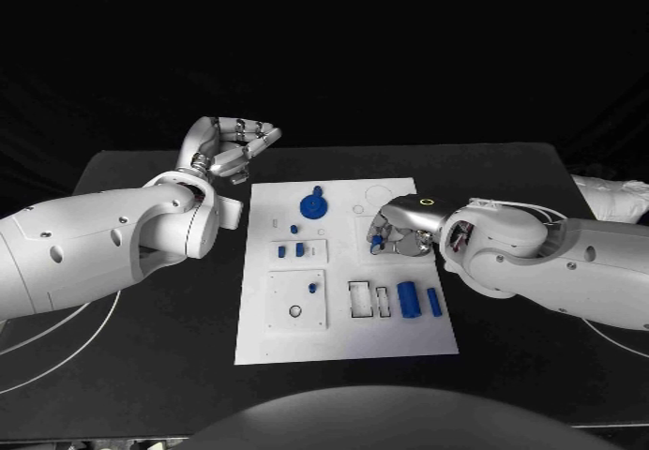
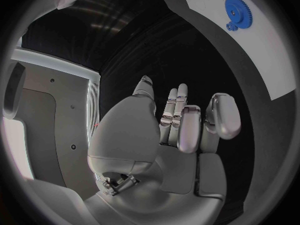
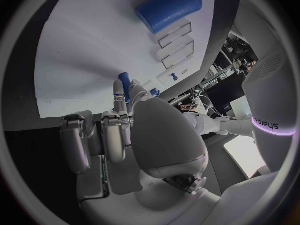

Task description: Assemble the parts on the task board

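Observation:
The white task board [image 1: 346, 333] lies in the middle of the table. My right hand [image 1: 401, 229] hovers over its right middle and pinches a small blue peg [image 1: 376, 242] at its fingertips; in the right wrist view the peg [image 3: 124, 79] sticks out past the fingers [image 3: 116, 116]. A blue gear [image 1: 314, 204] stands near the board's far edge, also seen as the gear [image 2: 239, 12] in the left wrist view. My left hand [image 1: 233, 145] is raised beyond the board's far left corner, and the hand [image 2: 181, 120] holds nothing, its fingers apart.
Two short blue pegs [image 1: 290, 250] stand in a small plate left of my right hand. Two blue cylinders [image 1: 419, 300] lie by rectangular slots [image 1: 361, 298] on the near right. A square plate [image 1: 297, 300] with a small blue piece sits near left. Black table surrounds the board.

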Robot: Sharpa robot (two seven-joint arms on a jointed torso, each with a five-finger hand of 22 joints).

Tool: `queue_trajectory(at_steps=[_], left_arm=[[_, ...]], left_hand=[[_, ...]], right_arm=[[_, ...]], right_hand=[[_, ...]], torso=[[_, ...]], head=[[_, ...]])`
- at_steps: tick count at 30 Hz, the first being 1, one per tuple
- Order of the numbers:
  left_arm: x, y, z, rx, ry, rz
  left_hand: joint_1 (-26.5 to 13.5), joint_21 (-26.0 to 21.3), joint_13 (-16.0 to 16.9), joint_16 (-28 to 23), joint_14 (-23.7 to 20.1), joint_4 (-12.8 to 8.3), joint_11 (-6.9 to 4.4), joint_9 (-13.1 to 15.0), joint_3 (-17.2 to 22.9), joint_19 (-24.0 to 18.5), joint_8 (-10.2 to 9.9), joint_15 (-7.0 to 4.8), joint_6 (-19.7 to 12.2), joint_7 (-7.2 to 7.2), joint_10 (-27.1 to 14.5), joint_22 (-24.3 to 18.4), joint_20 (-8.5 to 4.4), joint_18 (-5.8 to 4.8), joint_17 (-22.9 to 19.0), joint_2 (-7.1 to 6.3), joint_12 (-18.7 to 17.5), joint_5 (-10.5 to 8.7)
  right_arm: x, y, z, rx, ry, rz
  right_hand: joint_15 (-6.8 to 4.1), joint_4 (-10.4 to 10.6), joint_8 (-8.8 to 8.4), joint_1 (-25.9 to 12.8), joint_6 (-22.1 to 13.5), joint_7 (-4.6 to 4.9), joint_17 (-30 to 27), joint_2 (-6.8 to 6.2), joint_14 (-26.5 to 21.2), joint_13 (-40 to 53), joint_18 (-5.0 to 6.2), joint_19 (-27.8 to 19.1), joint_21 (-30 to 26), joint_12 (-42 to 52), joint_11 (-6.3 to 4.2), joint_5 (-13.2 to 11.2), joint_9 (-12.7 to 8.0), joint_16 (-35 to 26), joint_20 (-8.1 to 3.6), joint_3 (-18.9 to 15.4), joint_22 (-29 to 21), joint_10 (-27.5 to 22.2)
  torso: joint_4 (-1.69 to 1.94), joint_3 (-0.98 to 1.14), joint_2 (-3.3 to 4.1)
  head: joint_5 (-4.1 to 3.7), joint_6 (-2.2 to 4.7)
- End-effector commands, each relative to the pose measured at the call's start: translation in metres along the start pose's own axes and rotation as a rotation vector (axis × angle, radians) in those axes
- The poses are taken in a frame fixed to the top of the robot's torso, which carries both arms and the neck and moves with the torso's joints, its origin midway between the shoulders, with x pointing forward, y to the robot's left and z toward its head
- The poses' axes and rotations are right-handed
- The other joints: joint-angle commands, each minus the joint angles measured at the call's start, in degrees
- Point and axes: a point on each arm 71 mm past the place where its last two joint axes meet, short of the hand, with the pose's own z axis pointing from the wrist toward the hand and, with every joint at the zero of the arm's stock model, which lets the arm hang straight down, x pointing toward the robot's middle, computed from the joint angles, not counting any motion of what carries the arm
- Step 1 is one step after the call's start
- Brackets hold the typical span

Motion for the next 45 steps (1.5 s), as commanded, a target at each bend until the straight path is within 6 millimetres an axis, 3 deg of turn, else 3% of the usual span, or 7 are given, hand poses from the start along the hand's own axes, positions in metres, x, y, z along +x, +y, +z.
queue_trajectory(at_steps=[1, 12, 16, 17, 25, 30, 45], left_arm=[[0.003, -0.002, 0.000, 0.014, 0.018, -0.006], [0.005, -0.001, 0.002, 0.016, 0.021, -0.006], [0.006, -0.001, 0.003, 0.016, 0.022, -0.006], [0.006, -0.001, 0.003, 0.015, 0.022, -0.006], [0.011, 0.003, 0.008, 0.014, 0.029, -0.004], [0.013, 0.004, 0.010, 0.014, 0.029, -0.002], [0.011, 0.005, 0.009, 0.015, 0.027, 0.001]], left_hand=[[0.0, -0.4, -0.1, -0.3, -0.1, 0.0, 0.10, -0.1, 0.3, 0.0, -0.4, 0.01, -0.3, -0.10, -0.2, 8.4, -0.16, 0.53, 0.0, 0.79, -0.3, 0.20], [0.2, -0.7, 0.0, -0.6, -0.2, 0.0, 0.09, -0.1, 0.2, -0.2, -0.4, 0.01, -0.4, -0.10, -0.1, 8.3, -0.16, 0.59, -0.4, 1.02, -0.3, 0.25], [0.2, -0.7, 0.0, -0.6, -0.2, 0.0, 0.09, -0.1, 0.2, -0.2, -0.4, 0.01, -0.4, -0.10, -0.1, 8.3, -0.16, 0.59, -0.4, 1.02, -0.3, 0.25], [0.2, -0.7, 0.0, -0.6, -0.2, 0.0, 0.09, -0.1, 0.2, -0.2, -0.4, 0.01, -0.4, -0.10, -0.1, 8.3, -0.16, 0.59, -0.4, 1.02, -0.3, 0.25], [0.2, -0.7, 0.0, -0.7, -0.3, 0.0, 0.09, -0.1, 0.2, -0.2, -0.4, 0.01, -0.4, -0.10, -0.1, 8.3, -0.16, 0.59, -0.5, 1.08, -0.3, 0.30], [0.2, -0.7, 0.0, -0.7, -0.3, 0.0, 0.09, -0.1, 0.2, -0.2, -0.4, 0.01, -0.4, -0.10, -0.1, 8.3, -0.16, 0.59, -0.5, 1.08, -0.3, 0.30], [0.3, -0.7, -0.1, -0.6, -0.2, 0.0, 0.10, -0.1, 0.2, -0.1, -0.4, 0.01, -0.5, -0.09, -0.2, 8.3, -0.17, 0.58, -0.5, 1.16, -0.3, 0.37]], right_arm=[[-0.010, 0.005, -0.001, -0.037, -0.102, 0.034], [-0.041, 0.022, -0.006, -0.092, -0.169, 0.045], [-0.041, 0.037, -0.001, -0.137, -0.129, 0.051], [-0.040, 0.043, 0.001, -0.155, -0.115, 0.052], [-0.035, 0.087, 0.017, -0.304, -0.040, 0.046], [-0.025, 0.106, 0.024, -0.373, -0.009, 0.027], [0.005, 0.125, 0.033, -0.441, 0.055, 0.002]], right_hand=[[-0.35, 0.0, 0.60, 0.2, 1.5, -0.89, 15.1, 0.63, 6.0, -0.1, -0.82, 6.0, 0.3, -0.1, -0.16, 0.4, 0.5, 0.2, -0.40, 0.4, 15.1, 0.4], [-0.23, 0.0, 0.55, 0.4, 1.6, -0.76, 15.1, 0.64, 6.0, -0.1, -0.82, 6.0, 0.3, -0.2, -0.08, 0.4, 0.5, 0.2, -0.40, 0.5, 15.1, 0.6], [-0.17, 0.0, 0.49, 0.4, 1.6, -0.70, 15.1, 0.67, 6.0, -0.1, -0.82, 6.0, 0.3, -0.3, -0.02, 0.4, 0.5, 0.2, -0.38, 0.6, 15.1, 0.6], [-0.17, 0.0, 0.49, 0.4, 1.6, -0.70, 15.1, 0.67, 6.0, -0.1, -0.82, 6.0, 0.3, -0.3, -0.02, 0.4, 0.5, 0.2, -0.38, 0.6, 15.1, 0.6], [-0.03, 0.0, 0.32, 0.7, 1.4, -0.61, 15.1, 0.72, 6.0, -0.2, -0.82, 6.0, 0.3, -0.6, 0.09, 0.4, 0.4, 0.2, -0.32, 0.8, 15.1, 0.5], [0.02, -0.1, 0.23, 0.9, 1.4, -0.56, 15.1, 0.78, 6.0, -0.2, -0.82, 6.0, 0.3, -0.7, 0.13, 0.5, 0.4, 0.2, -0.28, 1.0, 15.1, 0.5], [0.08, -0.2, 0.13, 1.0, 1.3, -0.47, 15.1, 0.75, 6.0, -0.2, -0.82, 6.0, 0.3, -0.9, 0.19, 0.5, 0.4, 0.2, -0.24, 1.1, 15.1, 0.4]], torso=[[-0.03, -0.02, 0.00], [0.01, -0.05, -0.06], [-0.22, 0.00, -0.05], [-0.20, 0.00, -0.06], [0.03, 0.01, -0.09], [0.06, -0.07, -0.12], [-0.07, -0.03, -0.16]], head=[[0.19, 0.10], [0.68, 0.18], [2.15, 0.00], [2.76, 0.00], [5.25, 0.00], [5.83, 0.00], [7.23, 0.00]])
